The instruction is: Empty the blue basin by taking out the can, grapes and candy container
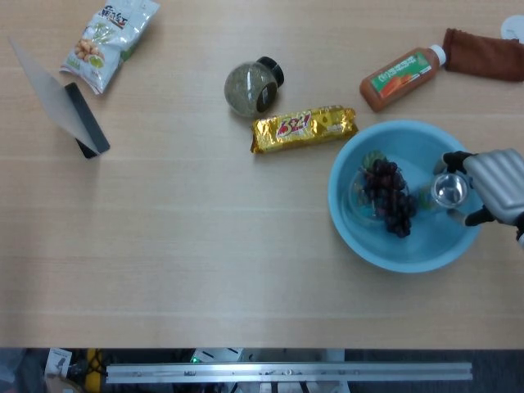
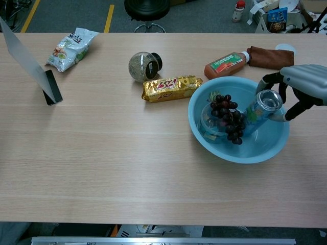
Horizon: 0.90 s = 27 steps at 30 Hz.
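Our right hand (image 2: pixel 301 89) reaches in from the right side and wraps its fingers (image 2: pixel 269 80) around the top end of the can (image 2: pixel 259 112), so the hand is clamped on the can. We hold it near the top because that end sticks up and is easy to reach, while the bottom end points down into the blue basin (image 2: pixel 265 152). The can leans over, with its top toward our hand and its bottom close to the grapes (image 2: pixel 228 118). We cannot tell if the bottom touches the basin floor. The grapes lie in the middle of the basin, draped over a clear round tub that we think is the candy container (image 2: pixel 208 127). It sits under the grapes, so we guess it comes out last. We think the can goes first because it is nearest our hand and nothing lies on it. Outside the basin, on the worktop (image 2: pixel 127 168), a gold snack pack (image 2: pixel 170 87) lies just beside the rim, and an orange bottle (image 2: pixel 225 64) lies near the far edge. Our left hand does not show in either view.
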Available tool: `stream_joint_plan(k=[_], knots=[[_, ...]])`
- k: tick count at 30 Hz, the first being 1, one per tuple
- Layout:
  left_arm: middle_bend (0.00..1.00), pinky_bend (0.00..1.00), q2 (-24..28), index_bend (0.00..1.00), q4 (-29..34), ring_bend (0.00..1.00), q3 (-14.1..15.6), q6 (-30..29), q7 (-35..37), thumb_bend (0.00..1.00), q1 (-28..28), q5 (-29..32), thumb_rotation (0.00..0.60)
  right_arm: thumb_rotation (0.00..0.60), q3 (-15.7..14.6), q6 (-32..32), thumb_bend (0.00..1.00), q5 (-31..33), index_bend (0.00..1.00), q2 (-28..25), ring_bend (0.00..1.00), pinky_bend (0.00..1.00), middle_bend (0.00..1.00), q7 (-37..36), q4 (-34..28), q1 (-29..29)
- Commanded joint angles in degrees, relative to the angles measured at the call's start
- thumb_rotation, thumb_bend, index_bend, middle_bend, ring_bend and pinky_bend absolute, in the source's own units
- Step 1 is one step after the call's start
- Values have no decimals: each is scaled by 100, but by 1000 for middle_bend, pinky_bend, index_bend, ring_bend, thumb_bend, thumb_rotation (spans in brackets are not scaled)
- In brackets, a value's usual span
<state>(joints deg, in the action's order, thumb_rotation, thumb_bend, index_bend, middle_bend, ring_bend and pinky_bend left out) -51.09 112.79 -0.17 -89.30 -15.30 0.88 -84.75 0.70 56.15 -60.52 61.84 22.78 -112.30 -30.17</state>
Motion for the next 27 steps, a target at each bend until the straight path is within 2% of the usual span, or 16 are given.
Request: stream_joint_plan(k=[1,8,15,19,27], knots=[[245,170,-1,292,10,207,-7,6,-16,269,-8,1,600,600,142,-3,339,-16,557,-348,525,727,506,-240,-313,-26],[245,170,-14,292,33,207,-15,66,-61,269,-42,18,600,600,529,60,339,6,557,-1279,526,727,506,-752,-843,-75],[245,170,-41,292,49,207,-28,103,-107,270,-71,39,600,600,865,-41,339,185,557,-1893,526,727,507,-1331,-850,-131],[245,170,-53,292,72,207,-36,120,-142,270,-84,61,600,600,967,-162,339,425,557,-1952,526,727,506,-1460,-582,-220],[245,170,-67,292,123,207,-59,139,-204,270,-108,108,600,600,962,-555,338,1006,557,-1574,526,727,506,-1368,140,-513]])
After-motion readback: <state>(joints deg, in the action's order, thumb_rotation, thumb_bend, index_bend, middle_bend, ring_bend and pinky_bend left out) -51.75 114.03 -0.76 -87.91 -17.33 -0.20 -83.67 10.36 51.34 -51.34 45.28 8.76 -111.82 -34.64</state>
